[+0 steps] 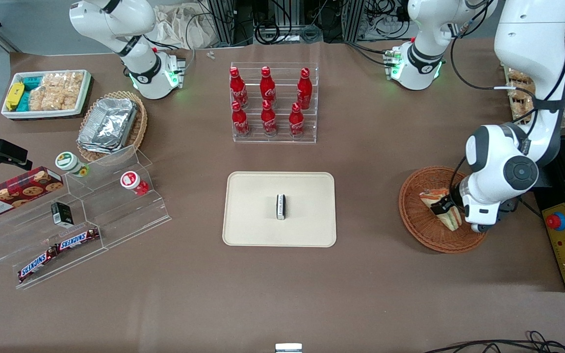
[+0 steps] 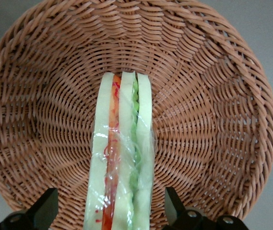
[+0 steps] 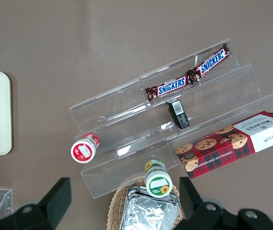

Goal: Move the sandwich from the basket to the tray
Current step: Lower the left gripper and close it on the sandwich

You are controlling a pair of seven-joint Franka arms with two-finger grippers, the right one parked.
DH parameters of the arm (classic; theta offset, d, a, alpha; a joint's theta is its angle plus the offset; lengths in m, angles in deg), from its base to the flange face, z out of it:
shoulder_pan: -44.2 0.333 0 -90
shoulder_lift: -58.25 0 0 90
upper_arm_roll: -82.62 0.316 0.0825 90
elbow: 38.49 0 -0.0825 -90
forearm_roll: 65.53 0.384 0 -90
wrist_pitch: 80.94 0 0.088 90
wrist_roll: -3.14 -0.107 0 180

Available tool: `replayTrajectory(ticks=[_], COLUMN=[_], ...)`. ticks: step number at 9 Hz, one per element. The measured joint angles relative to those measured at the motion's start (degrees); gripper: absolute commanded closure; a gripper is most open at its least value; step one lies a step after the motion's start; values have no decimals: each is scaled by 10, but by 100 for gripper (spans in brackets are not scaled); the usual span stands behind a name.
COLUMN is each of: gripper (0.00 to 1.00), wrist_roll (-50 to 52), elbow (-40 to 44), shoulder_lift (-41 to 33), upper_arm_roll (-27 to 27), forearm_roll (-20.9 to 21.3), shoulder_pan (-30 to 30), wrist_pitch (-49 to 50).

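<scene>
the tool (image 2: 110, 211) is down in the basket (image 1: 417, 223) near the working arm's end of the counter (image 1: 282, 294), fingers (image 2: 45, 208) spread open either side of the wrapped sandwich (image 2: 122, 158) lying in the basket, well apart from the tray (image 1: 253, 215) mid-counter.

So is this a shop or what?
Probably a robot lab set up like a snack shop: cola bottles in a rack, Snickers bars on clear shelves. The gripper sits open around a sandwich.
</scene>
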Motion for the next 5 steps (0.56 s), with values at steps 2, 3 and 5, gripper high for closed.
replayTrajectory(ticks=[2, 3, 5], gripper=[42, 77, 100], wrist_roll=[13, 30, 44], elbow=[0, 0, 0], shoulder_lift=[7, 8, 8], upper_arm_roll=[0, 0, -1], forearm_roll=[0, 0, 0], shoulder_pan=[0, 0, -1], wrist_pitch=[-7, -11, -13])
